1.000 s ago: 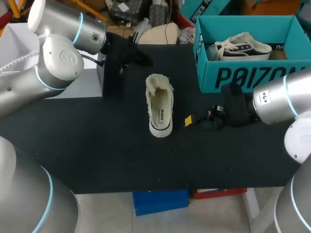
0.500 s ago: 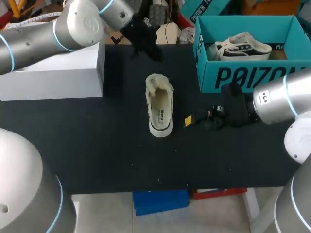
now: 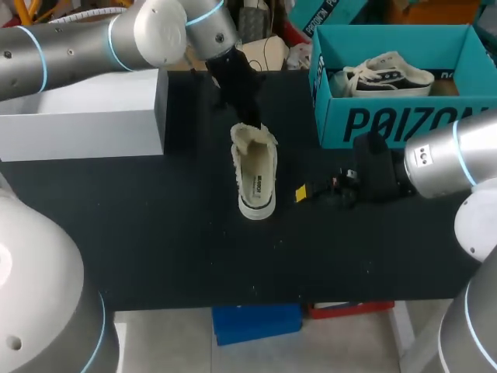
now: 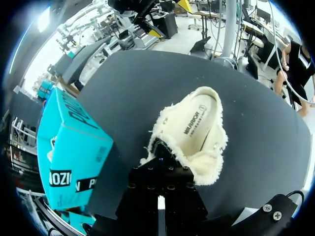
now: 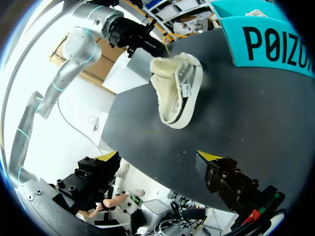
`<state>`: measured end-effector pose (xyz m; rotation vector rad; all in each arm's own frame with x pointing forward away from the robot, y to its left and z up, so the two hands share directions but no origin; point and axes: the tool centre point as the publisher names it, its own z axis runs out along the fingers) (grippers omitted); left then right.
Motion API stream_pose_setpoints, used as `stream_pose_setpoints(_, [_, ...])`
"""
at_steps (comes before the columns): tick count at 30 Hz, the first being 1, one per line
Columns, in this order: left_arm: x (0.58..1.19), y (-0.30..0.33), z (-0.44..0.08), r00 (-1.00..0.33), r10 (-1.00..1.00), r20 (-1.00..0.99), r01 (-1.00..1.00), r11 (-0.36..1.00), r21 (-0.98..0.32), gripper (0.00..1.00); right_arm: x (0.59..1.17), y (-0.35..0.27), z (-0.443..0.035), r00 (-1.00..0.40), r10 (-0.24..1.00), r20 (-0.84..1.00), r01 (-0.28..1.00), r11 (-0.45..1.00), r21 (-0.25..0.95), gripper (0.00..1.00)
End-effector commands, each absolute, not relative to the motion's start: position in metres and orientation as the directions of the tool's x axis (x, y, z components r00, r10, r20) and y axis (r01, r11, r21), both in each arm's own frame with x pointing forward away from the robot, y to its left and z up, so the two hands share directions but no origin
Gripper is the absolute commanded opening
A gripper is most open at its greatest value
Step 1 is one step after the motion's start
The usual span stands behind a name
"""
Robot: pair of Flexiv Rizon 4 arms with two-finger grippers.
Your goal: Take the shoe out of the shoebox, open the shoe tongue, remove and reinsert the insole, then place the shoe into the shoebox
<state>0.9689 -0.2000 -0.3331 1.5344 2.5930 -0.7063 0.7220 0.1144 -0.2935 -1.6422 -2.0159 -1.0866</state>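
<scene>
A cream shoe (image 3: 256,171) with a fuzzy lining lies on the black table, opening up, its insole (image 3: 257,185) inside it. My left gripper (image 3: 247,116) is shut and its tip sits at the shoe's far fuzzy edge. In the left wrist view the shut gripper (image 4: 158,147) meets the fluffy rim of the shoe (image 4: 197,128); whether any lining is pinched is hidden. My right gripper (image 3: 307,193) rests to the shoe's right, wide open and empty. The right wrist view shows its gripper (image 5: 159,157) short of the shoe (image 5: 177,88). The teal shoebox (image 3: 396,116) stands at the back right.
Another shoe (image 3: 388,78) lies in the teal shoebox. A pale box (image 3: 85,116) stands at the table's back left, beside my left arm. The table's front half holds nothing.
My left arm turned just behind the shoe, and its shut gripper came down onto the shoe's far fuzzy edge. The right arm and the shoe stayed put.
</scene>
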Motion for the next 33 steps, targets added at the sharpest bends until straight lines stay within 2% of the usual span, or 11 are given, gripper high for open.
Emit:
stream_pose_setpoints(1, [0.956, -0.197, -0.340, -0.503, 0.817, -0.282, 0.844, 0.393, -0.364, 0.00, 0.722, 0.115, -0.293, -0.285, 0.691, 0.664, 0.935, 0.049, 0.351, 1.00])
stream_pose_setpoints(13, [0.937, -0.205, -0.360, -0.495, 0.825, -0.273, 0.837, 0.369, -0.404, 0.00, 0.722, 0.115, -0.293, -0.285, 0.691, 0.664, 0.935, 0.049, 0.351, 1.00])
stream_pose_setpoints(21, [0.940, -0.213, -0.345, -0.484, 0.810, -0.331, 0.850, 0.346, -0.397, 0.00, 0.722, 0.115, -0.293, -0.285, 0.691, 0.664, 0.935, 0.049, 0.351, 1.00])
stream_pose_setpoints(30, [0.963, -0.182, -0.313, -0.440, 0.804, -0.399, 0.898, 0.396, -0.191, 0.00, 0.722, 0.115, -0.293, -0.285, 0.691, 0.664, 0.935, 0.049, 0.351, 1.00])
stream_pose_setpoints(33, [0.963, -0.172, -0.320, -0.443, 0.815, -0.374, 0.897, 0.406, -0.176, 0.00, 0.722, 0.115, -0.293, -0.285, 0.691, 0.664, 0.935, 0.049, 0.351, 1.00])
